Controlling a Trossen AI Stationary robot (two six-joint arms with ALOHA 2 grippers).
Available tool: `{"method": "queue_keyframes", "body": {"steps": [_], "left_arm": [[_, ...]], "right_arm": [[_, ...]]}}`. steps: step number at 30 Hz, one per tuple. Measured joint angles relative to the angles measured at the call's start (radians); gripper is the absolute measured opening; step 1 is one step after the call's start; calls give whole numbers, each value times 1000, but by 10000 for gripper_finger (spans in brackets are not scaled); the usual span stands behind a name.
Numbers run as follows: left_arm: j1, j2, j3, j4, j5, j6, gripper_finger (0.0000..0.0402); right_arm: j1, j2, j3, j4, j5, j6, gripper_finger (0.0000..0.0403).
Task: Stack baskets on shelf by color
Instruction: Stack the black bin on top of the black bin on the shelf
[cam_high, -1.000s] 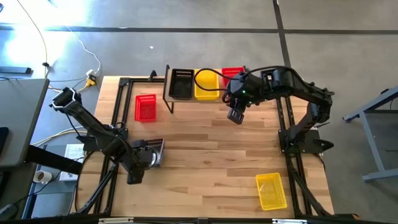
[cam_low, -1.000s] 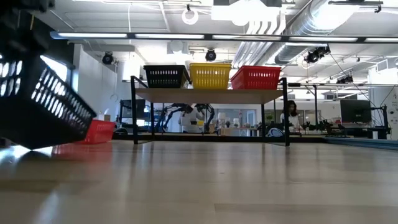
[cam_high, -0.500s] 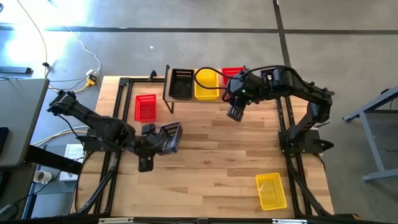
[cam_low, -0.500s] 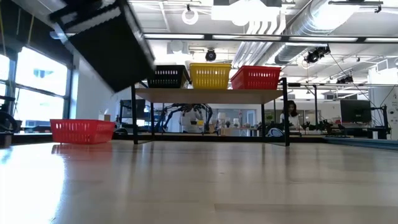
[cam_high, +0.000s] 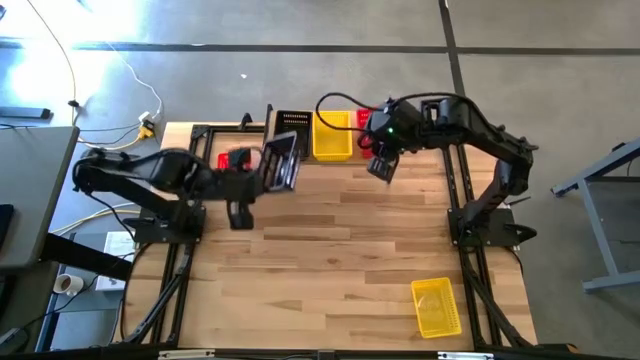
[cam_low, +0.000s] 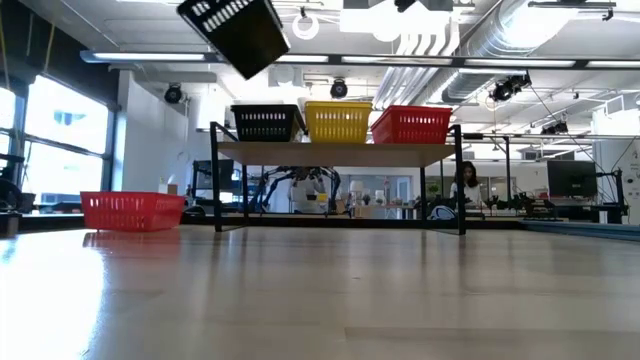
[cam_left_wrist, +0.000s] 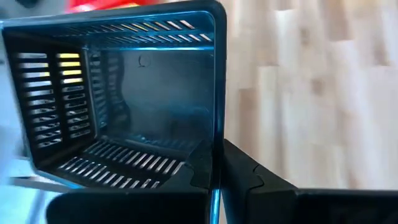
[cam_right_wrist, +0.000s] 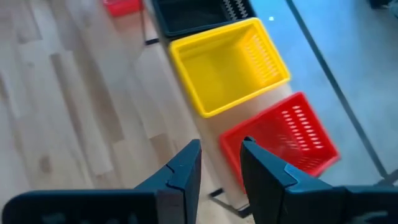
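My left gripper (cam_high: 262, 172) is shut on a black basket (cam_high: 282, 160), which hangs high above the table's far left, just short of the shelf (cam_low: 340, 152). In the low view this basket (cam_low: 235, 30) is well above shelf height. On the shelf stand a black basket (cam_low: 265, 122), a yellow one (cam_low: 338, 121) and a red one (cam_low: 411, 124), side by side. A red basket (cam_low: 132, 210) rests on the tabletop at the far left. A yellow basket (cam_high: 436, 305) lies near the front right. My right gripper (cam_right_wrist: 221, 165) hovers open above the shelf's right end. My left gripper (cam_left_wrist: 216, 171) grips one side wall of the black basket at its rim (cam_left_wrist: 216, 134), one finger (cam_left_wrist: 200, 169) inside the basket and the other (cam_left_wrist: 242, 174) outside. The basket is lifted clear of the table and tipped, its open side turned toward the gripper.
The black metal frame rails (cam_high: 190, 200) run along the table's left and right sides. Most of the wooden tabletop (cam_high: 350, 250) between the arms is bare. Room fittings and a person far off show beyond the shelf in the low view.
My left gripper has risen and swung from the table's near left toward the far edge and the shelf, turning as it went. The black basket it holds has gone from just above the tabletop to well above shelf height. My right gripper has shifted slightly toward the far edge.
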Motion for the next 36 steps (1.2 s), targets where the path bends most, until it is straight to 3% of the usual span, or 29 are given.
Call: {"method": "queue_keyframes", "body": {"steps": [6,14,22,27,32,36], "left_arm": [[150,0,46,2,-64,164,1],[341,30,47,103,-61,384,1],[472,72,49,166,71,532,1],[544,139,151,154,175,590,1],[591,222,282,27,200,579,1],[597,270,315,-45,250,546,1]], "right_arm": [[-60,0,0,0,1,-34,99],[-124,0,0,0,1,-22,99],[-161,0,0,-1,-5,68,99],[-167,0,0,-1,-15,121,99],[-167,0,0,-1,-15,152,99],[-167,0,0,-1,-15,165,99]]}}
